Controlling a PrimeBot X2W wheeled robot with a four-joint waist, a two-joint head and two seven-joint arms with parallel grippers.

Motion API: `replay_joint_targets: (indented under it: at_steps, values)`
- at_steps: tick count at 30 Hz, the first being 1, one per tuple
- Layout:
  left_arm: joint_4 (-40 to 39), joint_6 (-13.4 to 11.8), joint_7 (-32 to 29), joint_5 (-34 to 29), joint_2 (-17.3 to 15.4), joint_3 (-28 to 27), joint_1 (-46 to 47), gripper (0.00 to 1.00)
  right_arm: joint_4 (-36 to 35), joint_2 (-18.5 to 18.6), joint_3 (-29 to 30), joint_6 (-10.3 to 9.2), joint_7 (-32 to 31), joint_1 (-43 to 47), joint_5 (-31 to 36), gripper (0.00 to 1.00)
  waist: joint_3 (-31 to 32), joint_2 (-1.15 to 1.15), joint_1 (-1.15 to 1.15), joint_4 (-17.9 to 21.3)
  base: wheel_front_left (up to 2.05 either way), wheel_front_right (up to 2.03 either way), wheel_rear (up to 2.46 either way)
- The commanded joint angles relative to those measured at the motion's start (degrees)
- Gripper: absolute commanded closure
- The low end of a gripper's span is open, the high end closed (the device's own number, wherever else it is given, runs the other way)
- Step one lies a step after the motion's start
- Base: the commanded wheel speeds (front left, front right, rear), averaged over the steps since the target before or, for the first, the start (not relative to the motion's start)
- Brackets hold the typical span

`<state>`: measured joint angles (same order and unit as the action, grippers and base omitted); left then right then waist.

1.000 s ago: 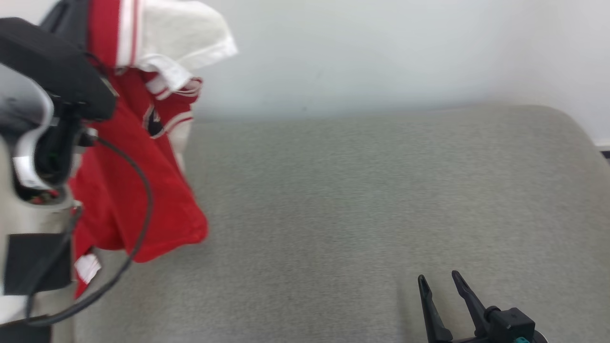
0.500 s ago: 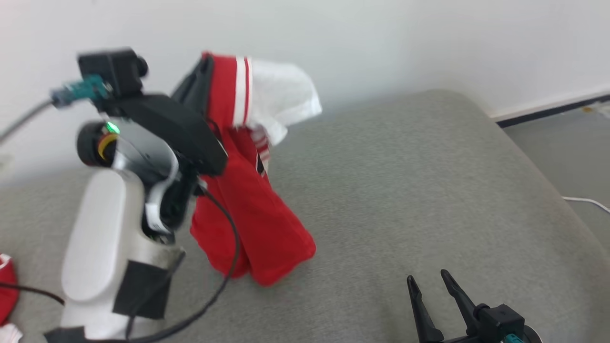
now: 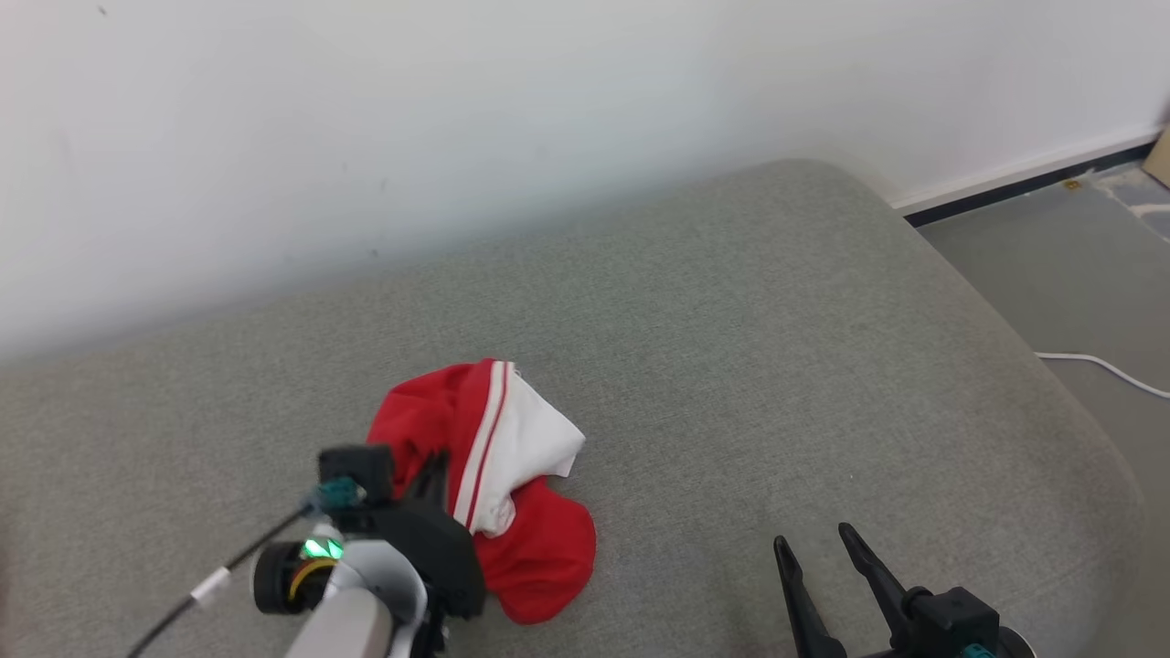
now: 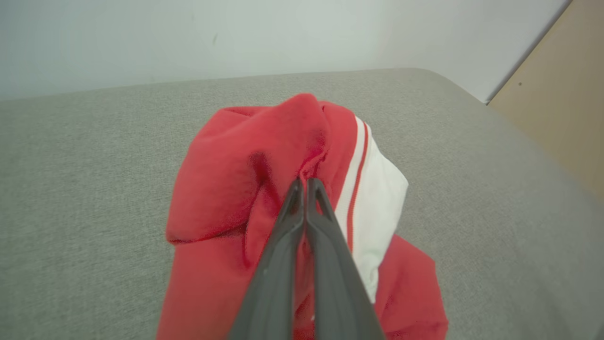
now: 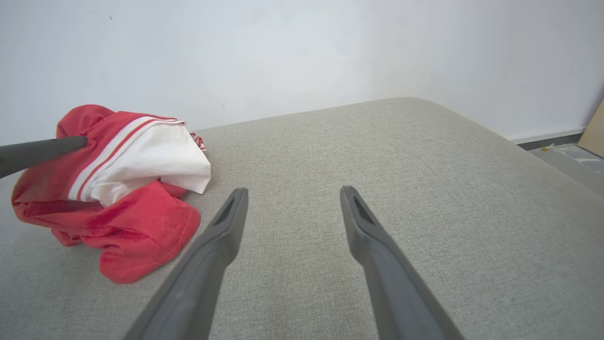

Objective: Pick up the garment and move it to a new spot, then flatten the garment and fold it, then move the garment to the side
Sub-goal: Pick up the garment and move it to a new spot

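My left hand sits at the left edge of the garment, its two fingers pressed together on a red fold near the top of the heap. A second ago that hand held the garment up in the air, the cloth hanging long and free; half a second ago the lower hem was just meeting the cushion. Now the arm is down and the garment rests under its own weight, a crumpled mound of red with a white striped panel turned up on its right side. My head camera has swung during this too, so I don't read the shift of the whole picture as travel of the cloth.

I judge the carry to the new spot as good as done: the garment is set down but not yet let go. Releasing comes next, and then spreading, which this bunched pile will need plenty of.

Well to the right of the garment, my right hand hovers low over bare cushion with its fingers spread wide, holding nothing. It looks well placed to reach in for a second corner once I start flattening.
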<state>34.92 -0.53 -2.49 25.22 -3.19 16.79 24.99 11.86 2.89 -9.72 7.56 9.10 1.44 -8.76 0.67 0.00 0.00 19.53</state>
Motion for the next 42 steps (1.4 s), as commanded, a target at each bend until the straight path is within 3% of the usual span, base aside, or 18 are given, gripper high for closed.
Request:
replay_joint_targets:
  at_steps: [1, 2, 11, 16, 28, 35, 42]
  values:
    - [1.2, 0.2, 1.4, -0.1, 0.3, 1.2, -0.6, 0.45, -0.3, 0.0, 0.0, -0.14, -0.1, 0.2, 0.4, 0.00, 0.2, 0.00, 0.00, -0.7, 0.00, 0.00, 0.00]
    - [2.2, 0.2, 2.5, -0.3, 0.3, 2.0, -0.9, 0.00, -0.4, 0.0, 0.0, -0.14, -0.2, 0.3, 0.4, 0.00, 0.3, 0.00, 0.00, -1.1, 0.00, 0.00, 0.00]
    - [0.1, -2.2, 14.8, -3.9, 0.0, 6.3, -3.2, 0.00, -1.3, 0.0, 2.6, -0.14, -0.4, 2.6, 0.7, 0.00, 1.9, 0.00, 0.00, -5.2, 0.00, 0.00, 0.00]
    - [-5.1, -2.9, 17.1, -4.3, -1.4, 5.5, -8.2, 0.00, -2.0, 0.0, 4.5, -0.14, -0.4, 3.4, 1.0, 0.00, 2.6, 0.00, 0.00, -7.3, 0.00, 0.00, 0.00]
    - [-23.2, -4.1, 17.7, -7.6, -3.5, -5.1, -25.0, 0.00, -3.2, 1.8, 6.8, -0.14, 0.3, 4.1, 2.7, 0.00, 4.1, 0.00, 0.00, -13.4, 0.00, 0.00, 0.00]
    - [-24.9, -3.8, 17.7, -11.1, -2.3, -11.1, -30.3, 0.00, -1.6, 3.6, 6.7, -0.14, 2.2, 4.0, 2.0, 0.00, 4.6, 0.00, 0.00, -15.8, 0.00, 0.00, 0.00]
    - [-24.8, -1.4, 17.7, -12.3, -1.0, -15.1, -34.0, 0.00, 0.0, 3.2, 6.7, -0.14, 3.1, 4.2, 1.9, 0.00, 5.0, 0.00, 0.00, -16.4, 0.00, 0.00, 0.00]
